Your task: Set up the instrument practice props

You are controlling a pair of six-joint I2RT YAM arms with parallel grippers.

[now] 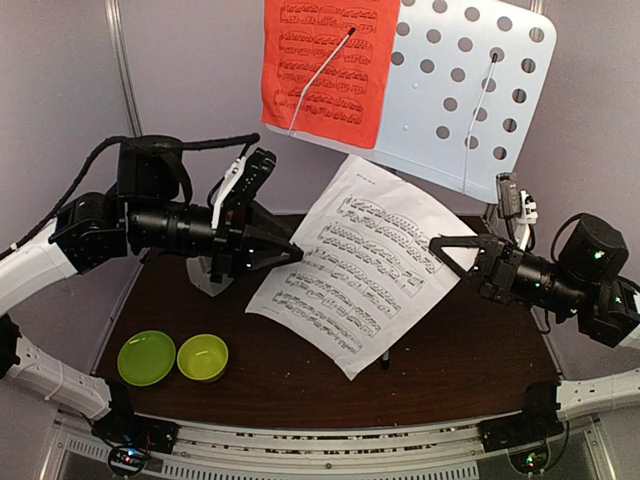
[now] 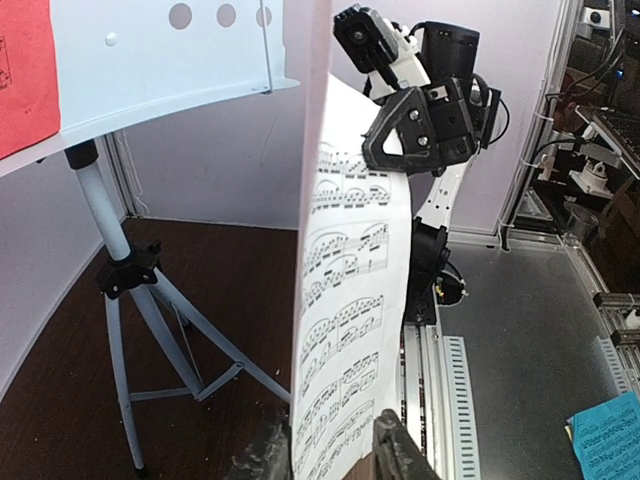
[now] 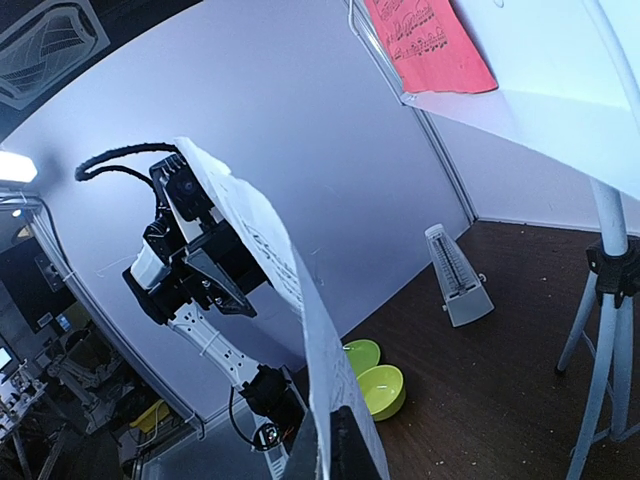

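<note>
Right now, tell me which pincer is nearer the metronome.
Left. The left pincer is part open at the edge of the white sheet close to the metronome; the right pincer holds its opposite edge, across the table.

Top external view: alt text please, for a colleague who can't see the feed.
The right arm holds a white music sheet in the air by one edge, the left arm's jaws part open at the opposite edge, over a brown table. Behind, a red music sheet sits on the perforated music stand; two green bowls lie front left.
</note>
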